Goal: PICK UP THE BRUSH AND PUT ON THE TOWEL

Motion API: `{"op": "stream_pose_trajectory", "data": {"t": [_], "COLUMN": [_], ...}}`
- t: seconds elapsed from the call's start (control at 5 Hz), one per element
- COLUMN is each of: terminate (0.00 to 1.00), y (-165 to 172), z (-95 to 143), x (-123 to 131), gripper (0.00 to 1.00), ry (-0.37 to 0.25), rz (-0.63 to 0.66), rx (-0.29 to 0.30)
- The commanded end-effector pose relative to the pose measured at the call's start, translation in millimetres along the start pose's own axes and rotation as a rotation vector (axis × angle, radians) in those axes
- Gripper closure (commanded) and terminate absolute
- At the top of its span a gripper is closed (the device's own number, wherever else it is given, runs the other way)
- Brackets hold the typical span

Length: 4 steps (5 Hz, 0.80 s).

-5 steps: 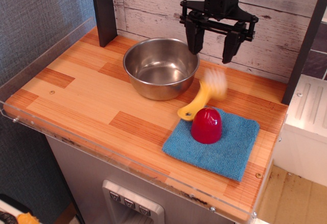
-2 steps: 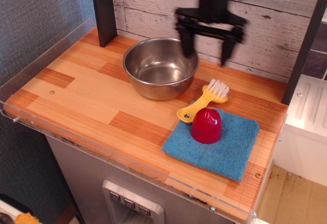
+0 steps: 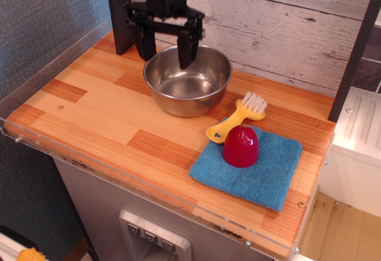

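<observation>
Overhead, the gripper [image 3: 166,44] hangs at the steel bowl's [image 3: 187,79] 11 o'clock rim, fingers [image 3: 186,50] wide and empty. At the bowl's 4 o'clock the brush [image 3: 238,117] lies on the counter [image 3: 101,109], handle tip touching the towel [image 3: 253,166], beside a red cup [image 3: 241,145].

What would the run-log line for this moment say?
hand: open, empty, above steel bowl rim | yellow plastic brush: handle end on blue terry towel, bristles on wooden counter | red dome: on towel
</observation>
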State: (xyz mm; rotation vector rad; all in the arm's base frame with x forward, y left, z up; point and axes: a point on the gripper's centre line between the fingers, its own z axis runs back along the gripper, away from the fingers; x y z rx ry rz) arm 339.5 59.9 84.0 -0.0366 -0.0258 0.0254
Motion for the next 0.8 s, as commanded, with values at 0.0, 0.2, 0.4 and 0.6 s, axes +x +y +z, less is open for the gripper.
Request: {"op": "stream_pose_trajectory", "data": {"t": [0.0,0.2,0.4,0.6], "terminate": [0.0,0.0,0.0,1.0], "y": [12.5,16.7,16.7,16.7], "z": [19.2,21.6,21.6,21.6], "x": [-24.6,-30.1,-30.1,-30.1], "gripper": [0.0,0.0,0.0,0.0], "ry": [-0.092,-0.045,-0.045,-0.045], "rz": [-0.056,-0.117,-0.117,-0.117], "rx": [0.024,0.038,0.038,0.038]}}
